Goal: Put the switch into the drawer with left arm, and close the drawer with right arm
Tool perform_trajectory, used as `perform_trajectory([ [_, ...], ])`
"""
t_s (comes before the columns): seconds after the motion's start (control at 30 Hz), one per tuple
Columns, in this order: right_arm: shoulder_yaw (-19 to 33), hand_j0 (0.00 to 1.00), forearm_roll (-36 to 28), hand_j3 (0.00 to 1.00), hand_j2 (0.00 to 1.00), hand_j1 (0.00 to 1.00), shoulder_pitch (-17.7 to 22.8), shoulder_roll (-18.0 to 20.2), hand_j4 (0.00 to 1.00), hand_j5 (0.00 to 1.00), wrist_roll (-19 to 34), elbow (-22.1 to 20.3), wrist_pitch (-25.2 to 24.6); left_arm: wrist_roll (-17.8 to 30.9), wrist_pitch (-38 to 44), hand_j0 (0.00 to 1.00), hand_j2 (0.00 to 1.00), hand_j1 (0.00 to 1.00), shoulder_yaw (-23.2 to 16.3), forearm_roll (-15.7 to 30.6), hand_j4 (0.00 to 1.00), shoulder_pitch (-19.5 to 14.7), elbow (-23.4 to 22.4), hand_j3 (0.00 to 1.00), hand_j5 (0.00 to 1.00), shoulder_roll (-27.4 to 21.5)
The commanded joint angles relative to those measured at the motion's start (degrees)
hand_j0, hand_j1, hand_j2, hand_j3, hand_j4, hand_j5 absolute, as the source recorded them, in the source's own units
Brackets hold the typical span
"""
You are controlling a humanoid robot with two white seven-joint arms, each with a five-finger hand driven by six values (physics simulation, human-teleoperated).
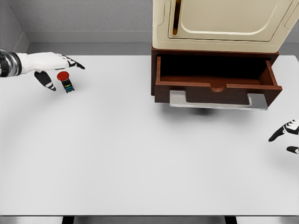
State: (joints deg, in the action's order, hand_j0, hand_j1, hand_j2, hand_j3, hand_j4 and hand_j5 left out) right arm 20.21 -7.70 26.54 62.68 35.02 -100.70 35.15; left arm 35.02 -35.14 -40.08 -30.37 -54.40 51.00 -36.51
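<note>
Switch (pixel 66 82) with red round cap on a small dark body, lying on the white bench (pixel 140 158) near its far left corner. Left hand (pixel 52 66) reaching in from the left edge, fingers spread and relaxed, gripping nothing; dark-tipped fingers pointing right above the switch, thumb hanging down just left of the red cap, very close to it, contact not clear from this view. Switch thus just below and between thumb and fingers, not lifted. Drawer (pixel 217 81) of dark reddish wood pulled open at the far right part of the bench, interior in shadow, nothing visible inside; rounded notch in the middle of its front panel, pale grey plate under the front edge. Cream-coloured cabinet (pixel 219 21) sitting on top of the drawer unit, door panel with a rounded frame and an orange slit near its left side. Right hand (pixel 286 135) barely in view at the right edge, only dark fingertips showing, nothing in them; how far open, impossible to tell. Switch well apart from the drawer, across the bench.
</note>
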Motion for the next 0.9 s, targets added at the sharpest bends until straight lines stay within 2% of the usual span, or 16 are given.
perform_trajectory([
  [0.0, -0.26, 0.63, -0.56, 0.63, 0.63, 0.63, -0.09, 0.33, 0.63, 0.63, -0.02, -0.03, -0.15, -0.02, 0.14, 0.94, 0.94, 0.94, 0.17, -3.29, 0.94, 0.0, 0.15, 0.94, 0.94, 0.39],
  [0.17, -0.26, 0.63, -0.65, 0.63, 0.63, 0.63, -1.76, 0.42, 0.63, 0.63, -0.02, -0.03, -0.15, -0.02, 0.14, 0.94, 0.94, 0.94, 0.17, -3.38, 0.94, 0.0, -0.12, 0.94, 0.94, 0.21],
  [0.2, -0.26, 0.63, -0.74, 0.63, 0.63, 0.63, -1.76, 0.42, 0.63, 0.63, -0.02, -0.03, -0.15, -0.02, 0.14, 0.91, 0.91, 0.91, 0.09, -3.38, 0.91, 0.0, -0.12, 0.91, 0.91, 0.21],
  [0.23, -0.26, 0.63, -0.74, 0.63, 0.63, 0.63, -1.76, 0.42, 0.63, 0.63, -0.02, -0.03, -0.15, -0.02, 0.14, 0.85, 0.85, 0.85, 0.09, -3.38, 0.85, 0.0, -0.12, 0.85, 0.85, 0.21],
  [0.33, -0.35, 0.63, -0.74, 0.63, 0.63, 0.63, -2.55, 0.51, 0.63, 0.63, -0.02, -0.03, -0.15, -0.02, 0.14, 0.81, 0.81, 0.81, 0.17, -3.38, 0.81, -0.09, -0.2, 0.81, 0.81, 0.12],
  [0.73, -1.58, 0.63, -0.74, 0.63, 0.63, 0.63, -4.66, 1.39, 0.63, 0.63, -0.02, -0.11, -0.15, -0.02, 0.14, 0.8, 0.8, 0.8, 0.09, -4.17, 0.8, -0.09, -0.55, 0.8, 0.8, 0.3],
  [0.87, -4.65, 0.63, -0.74, 0.63, 0.63, 0.63, -6.59, 1.48, 0.63, 0.63, -0.02, -0.11, -0.15, -0.02, 0.14, 0.8, 0.8, 0.8, 0.17, -4.26, 0.8, -0.62, -2.66, 0.8, 0.8, 0.91],
])
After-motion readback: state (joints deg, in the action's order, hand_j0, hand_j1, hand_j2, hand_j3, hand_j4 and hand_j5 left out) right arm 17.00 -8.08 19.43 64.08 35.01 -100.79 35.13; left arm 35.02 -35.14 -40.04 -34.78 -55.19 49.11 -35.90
